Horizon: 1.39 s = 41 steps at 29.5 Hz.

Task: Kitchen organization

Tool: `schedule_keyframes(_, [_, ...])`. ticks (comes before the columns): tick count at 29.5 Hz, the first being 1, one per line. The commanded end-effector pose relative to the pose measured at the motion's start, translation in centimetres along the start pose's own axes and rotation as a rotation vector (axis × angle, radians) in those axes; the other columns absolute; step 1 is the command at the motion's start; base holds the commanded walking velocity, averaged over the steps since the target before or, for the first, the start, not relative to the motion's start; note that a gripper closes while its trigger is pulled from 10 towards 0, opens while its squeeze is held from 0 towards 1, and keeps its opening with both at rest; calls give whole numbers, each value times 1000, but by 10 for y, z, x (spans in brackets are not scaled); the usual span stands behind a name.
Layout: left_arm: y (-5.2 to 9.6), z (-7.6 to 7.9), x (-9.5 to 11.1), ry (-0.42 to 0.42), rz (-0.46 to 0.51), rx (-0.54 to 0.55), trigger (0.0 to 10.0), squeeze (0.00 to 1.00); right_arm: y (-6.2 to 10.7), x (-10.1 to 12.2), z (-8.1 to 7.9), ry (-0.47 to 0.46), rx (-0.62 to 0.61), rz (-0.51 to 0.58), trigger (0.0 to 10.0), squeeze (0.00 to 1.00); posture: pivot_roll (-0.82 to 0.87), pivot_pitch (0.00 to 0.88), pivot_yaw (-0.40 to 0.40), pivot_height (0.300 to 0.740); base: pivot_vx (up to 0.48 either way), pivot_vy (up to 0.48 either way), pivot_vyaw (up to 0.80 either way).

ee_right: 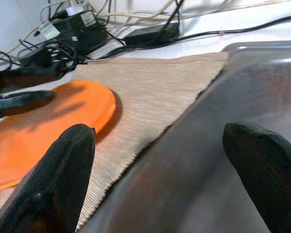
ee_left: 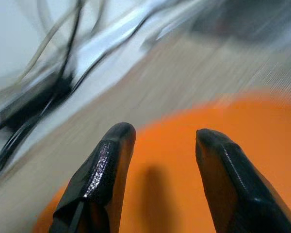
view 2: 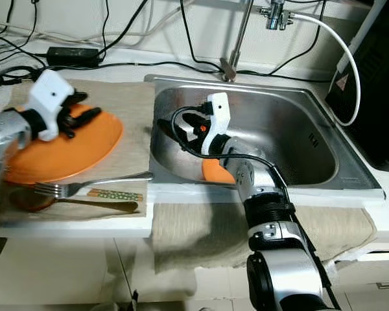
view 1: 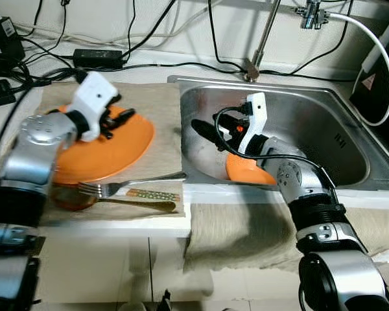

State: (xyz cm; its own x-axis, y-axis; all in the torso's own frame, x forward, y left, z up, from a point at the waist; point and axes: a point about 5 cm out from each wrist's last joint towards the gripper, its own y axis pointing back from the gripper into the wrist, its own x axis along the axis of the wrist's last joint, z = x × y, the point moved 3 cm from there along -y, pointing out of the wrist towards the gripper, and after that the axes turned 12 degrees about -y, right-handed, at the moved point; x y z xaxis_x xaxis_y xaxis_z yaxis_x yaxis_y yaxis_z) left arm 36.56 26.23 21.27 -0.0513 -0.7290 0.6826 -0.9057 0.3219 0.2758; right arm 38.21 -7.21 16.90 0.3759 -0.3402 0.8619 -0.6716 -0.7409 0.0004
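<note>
left eye view: the left gripper (view 1: 112, 118) hovers just over the orange plate (view 1: 126, 146), which lies on the beige mat (view 1: 157, 103) beside the sink (view 1: 337, 139) — likely laid there to dry or to be sorted. a fork (view 1: 126, 186) and a spoon (view 1: 84, 197) rest at the mat's near edge. the right gripper (view 1: 211, 133) hovers over the basin above an orange dish (view 1: 245, 172), half hidden by the arm.

right eye view: same layout; the dish's shape stays unclear behind the forearm.

left wrist view: blurred, but the fingers (ee_left: 109, 167) stand moderately apart, empty, over the plate.

right wrist view: fingers (ee_right: 63, 165) spread wide, holding nothing — the basin floor below is cut off.
</note>
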Motion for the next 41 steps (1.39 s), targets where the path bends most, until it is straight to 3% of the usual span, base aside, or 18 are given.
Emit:
schedule_keyframes(1, [10,-1,-9,14,-11,-23,10000,0,3,3,1,2,-6,16,10000,0,-19,0,-89,740,0,0,0])
schedule_keyframes(5, [32,4,-28,57,-47,-87,10000,0,2,0,0,-2,3,1,10000,0,-8,0,-103,740,0,0,0])
schedule_keyframes(7, [35,6,-32,66,-60,-97,10000,0,1,-1,-2,-2,15,-6,10000,0,-6,0,-107,740,0,0,0])
schedule_keyframes(11, [36,15,-44,95,-91,-124,10000,0,0,-12,-24,42,184,-99,10000,0,-1,0,-118,740,0,0,0])
schedule_keyframes(15, [30,22,-41,109,-79,-145,10000,0,6,-21,-33,99,269,-177,10000,0,-6,0,-117,740,0,0,0])
schedule_keyframes(20, [16,35,-31,111,-47,-204,10000,0,14,-25,-27,191,258,-239,10000,0,-16,0,-106,740,0,0,0])
schedule_keyframes(29, [-11,59,-10,96,16,-301,10000,0,27,2,-10,219,160,-158,10000,0,-32,0,-91,740,0,0,0])
schedule_keyframes(36, [-30,70,10,86,70,-333,10000,0,27,21,3,186,43,-44,10000,0,-36,0,-91,740,0,0,0])
schedule_keyframes(41, [-38,75,23,79,107,-341,10000,0,22,17,11,146,-34,-52,10000,0,-38,0,-91,740,0,0,0])
